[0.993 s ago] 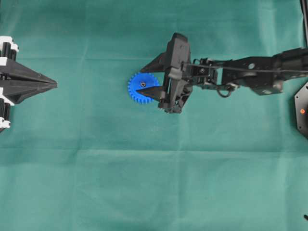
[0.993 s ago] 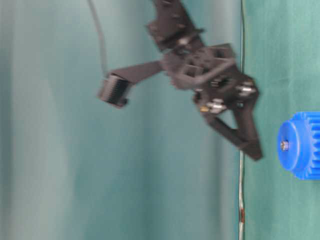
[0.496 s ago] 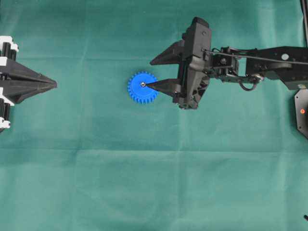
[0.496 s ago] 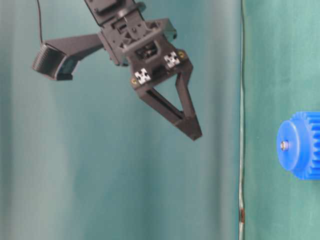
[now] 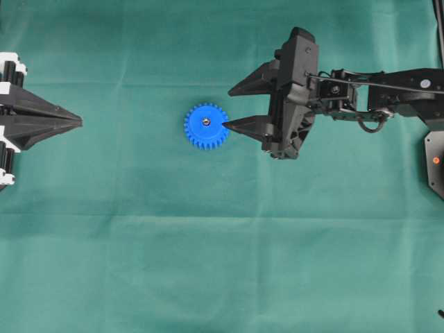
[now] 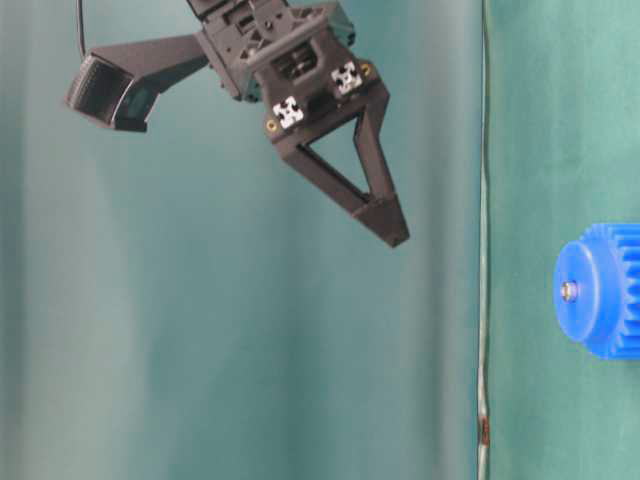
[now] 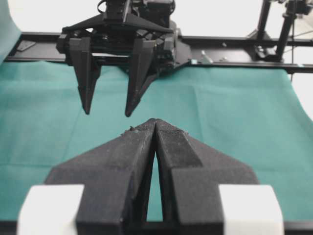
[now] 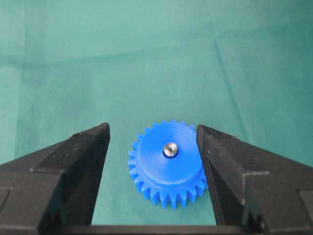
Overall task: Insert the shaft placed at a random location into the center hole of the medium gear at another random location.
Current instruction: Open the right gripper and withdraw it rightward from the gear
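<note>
In the right wrist view, the right gripper (image 8: 152,147) fills the bottom of the frame, its two black fingers (image 8: 73,161) standing wide apart with nothing between them. Just beyond them, low in the centre, the medium gear (image 8: 166,164) lies flat on the green cloth (image 8: 146,58), and the shaft (image 8: 170,149) stands as a small silvery tip in the center hole (image 8: 170,150) of the raised hub.

Seen from overhead, a second ago those fingers straddled the gear; now the right gripper (image 5: 239,107) sits to the right of the gear (image 5: 206,126), only its lower fingertip overlapping the gear's right rim in that view. The table-level view shows it high in the upper left, well apart from the gear (image 6: 600,290) at the right edge, where the shaft (image 6: 568,291) pokes from the hub.

So the pin appears released and seated, and the task looks essentially done; the arm seems to be retreating.

Farthest off, at the overhead frame's left edge, the left gripper (image 5: 78,122) is parked, its fingers pressed together on nothing.
</note>
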`<action>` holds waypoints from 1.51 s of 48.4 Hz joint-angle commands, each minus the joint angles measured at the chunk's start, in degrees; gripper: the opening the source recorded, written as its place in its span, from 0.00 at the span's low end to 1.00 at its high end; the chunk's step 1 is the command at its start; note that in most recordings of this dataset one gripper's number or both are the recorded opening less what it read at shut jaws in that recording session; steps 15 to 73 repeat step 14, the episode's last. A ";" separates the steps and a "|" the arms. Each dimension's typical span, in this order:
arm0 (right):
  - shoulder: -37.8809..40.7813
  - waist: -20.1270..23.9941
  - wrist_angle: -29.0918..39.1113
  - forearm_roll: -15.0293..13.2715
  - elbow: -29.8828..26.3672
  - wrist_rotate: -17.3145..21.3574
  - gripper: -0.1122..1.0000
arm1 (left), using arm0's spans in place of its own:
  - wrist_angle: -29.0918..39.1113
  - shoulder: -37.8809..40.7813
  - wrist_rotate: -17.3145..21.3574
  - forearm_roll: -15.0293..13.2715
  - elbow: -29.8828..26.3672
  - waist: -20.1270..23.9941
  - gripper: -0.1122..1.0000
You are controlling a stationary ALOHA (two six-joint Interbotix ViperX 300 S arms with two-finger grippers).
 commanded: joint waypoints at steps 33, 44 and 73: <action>-4.31 0.09 0.09 0.26 2.37 0.09 0.77 | 0.35 0.53 -0.09 0.18 -1.41 0.00 0.10; -4.31 0.09 0.09 0.26 2.37 0.09 0.77 | 0.35 0.53 -0.09 0.18 -1.41 0.00 0.10; -4.31 0.09 0.09 0.26 2.37 0.09 0.77 | 0.35 0.53 -0.09 0.18 -1.41 0.00 0.10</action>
